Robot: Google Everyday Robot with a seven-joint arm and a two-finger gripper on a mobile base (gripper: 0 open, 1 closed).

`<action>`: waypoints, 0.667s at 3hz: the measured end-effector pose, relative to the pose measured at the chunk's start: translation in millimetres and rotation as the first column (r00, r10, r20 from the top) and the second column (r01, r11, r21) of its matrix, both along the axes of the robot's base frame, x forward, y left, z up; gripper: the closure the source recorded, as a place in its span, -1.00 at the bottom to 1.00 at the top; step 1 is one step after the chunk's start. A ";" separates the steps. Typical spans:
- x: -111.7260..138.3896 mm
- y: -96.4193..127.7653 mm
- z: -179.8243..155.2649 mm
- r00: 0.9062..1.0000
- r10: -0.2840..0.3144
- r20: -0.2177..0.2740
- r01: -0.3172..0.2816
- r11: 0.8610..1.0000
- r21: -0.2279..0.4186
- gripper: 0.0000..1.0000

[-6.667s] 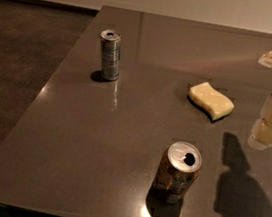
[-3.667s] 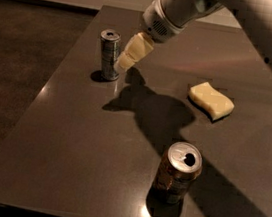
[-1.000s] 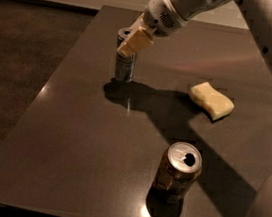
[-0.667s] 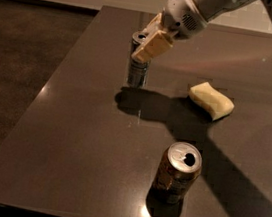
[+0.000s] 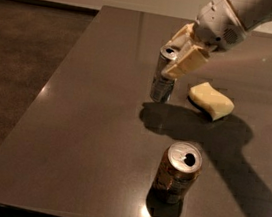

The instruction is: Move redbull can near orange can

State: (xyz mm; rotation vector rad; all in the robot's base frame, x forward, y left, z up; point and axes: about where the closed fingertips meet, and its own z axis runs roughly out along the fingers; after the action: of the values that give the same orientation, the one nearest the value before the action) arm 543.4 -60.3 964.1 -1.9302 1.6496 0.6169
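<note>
The slim silver-and-blue redbull can (image 5: pixel 162 81) hangs upright just above the dark table, near its middle, held in my gripper (image 5: pixel 180 56). The gripper's cream fingers (image 5: pixel 189 62) close around the can's upper part, reaching in from the upper right. The wider orange-brown orange can (image 5: pixel 177 173) stands upright near the table's front edge, its silver top with the pull-tab opening showing. It is in front of the redbull can and a little to its right, with a gap between them.
A yellow sponge (image 5: pixel 211 100) lies just right of the redbull can. The dark grey table (image 5: pixel 81 138) has its left edge beside a brown floor and its front edge close below the orange can. The arm's shadow falls across the table's right side.
My gripper went to the redbull can at the far left, closed on it, lifted it and has carried it right and forward, towards the sponge and the orange can.
</note>
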 end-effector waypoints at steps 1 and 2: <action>-20.5 -20.1 -3.3 0.998 0.059 0.005 -0.059 0.998 0.008 1.00; -38.8 -34.6 -6.0 0.995 0.100 -0.001 -0.100 0.995 0.014 1.00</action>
State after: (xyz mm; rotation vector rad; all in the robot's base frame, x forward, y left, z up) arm 504.6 -94.9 958.1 -2.0127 1.5529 0.6678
